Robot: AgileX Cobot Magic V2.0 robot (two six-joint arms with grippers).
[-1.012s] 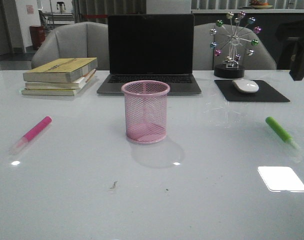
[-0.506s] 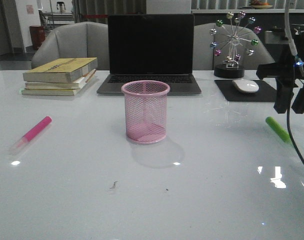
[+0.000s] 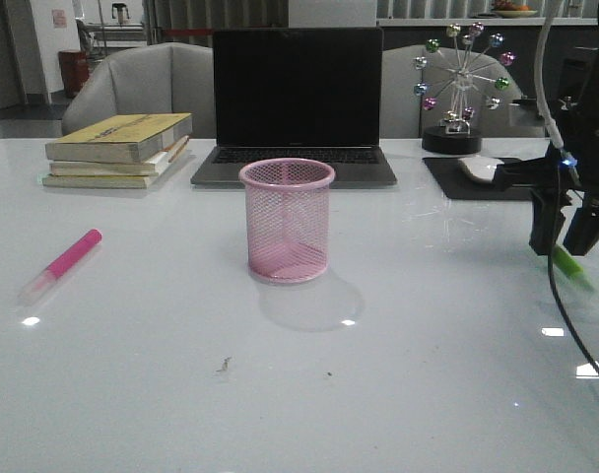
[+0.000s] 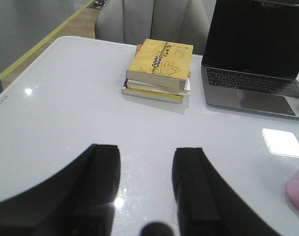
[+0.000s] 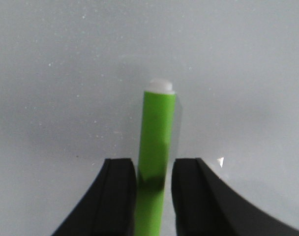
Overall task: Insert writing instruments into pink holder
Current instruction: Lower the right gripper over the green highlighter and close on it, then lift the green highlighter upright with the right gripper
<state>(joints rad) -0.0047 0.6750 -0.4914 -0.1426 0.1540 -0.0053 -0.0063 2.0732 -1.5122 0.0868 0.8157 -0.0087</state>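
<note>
The pink holder [image 3: 287, 219] stands upright mid-table, a pink wire-mesh cup; its edge also shows in the left wrist view [image 4: 298, 189]. A hot pink marker [image 3: 68, 258] lies flat on the left side, with no gripper near it. On the right lies the green marker [image 3: 571, 264], its body running between my right gripper's fingers [image 5: 156, 142]. The right gripper [image 3: 565, 236] is down at the table, open and straddling that marker [image 5: 154, 164], with a thin gap on one side. My left gripper [image 4: 145, 152] hangs open over bare table, holding nothing, and is outside the front view.
A laptop [image 3: 297, 108] stands open behind the cup. Stacked books [image 3: 117, 148] sit at the back left. A white mouse [image 3: 482, 168] on a black pad and a ferris-wheel ornament [image 3: 462, 89] are at the back right, close behind the right arm.
The right arm came in from the upper right and dropped onto the green marker, now covering most of it. The cup and the pink marker have not moved.
</note>
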